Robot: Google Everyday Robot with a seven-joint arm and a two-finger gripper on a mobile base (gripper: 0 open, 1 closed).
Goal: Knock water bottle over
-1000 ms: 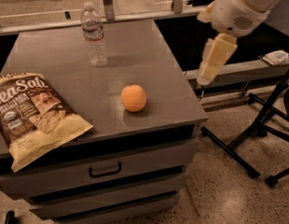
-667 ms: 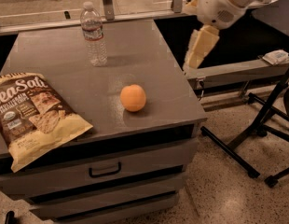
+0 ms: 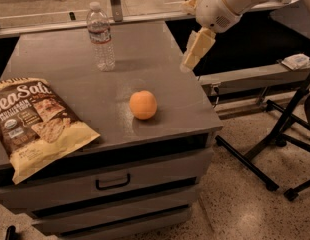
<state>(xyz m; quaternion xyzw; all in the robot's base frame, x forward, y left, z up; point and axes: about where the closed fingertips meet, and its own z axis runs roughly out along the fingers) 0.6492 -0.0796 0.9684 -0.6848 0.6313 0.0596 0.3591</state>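
Note:
The water bottle (image 3: 101,36) stands upright at the back of the grey cabinet top (image 3: 70,84), clear and ribbed, with a white cap and a white-and-red label. My gripper (image 3: 187,65) hangs from the white arm (image 3: 230,4) over the cabinet's right edge, well to the right of the bottle and not touching it. It points down and left, with nothing in it.
An orange (image 3: 143,104) sits near the front middle of the top. A SeaSalt chip bag (image 3: 37,124) lies at the front left. The cabinet has drawers (image 3: 112,181) below. A black stand's legs (image 3: 275,144) and a shelf (image 3: 255,74) are to the right.
My arm and gripper have moved left, from beyond the cabinet's right edge to over it, closer to the bottle. The bottle, orange and bag have not moved.

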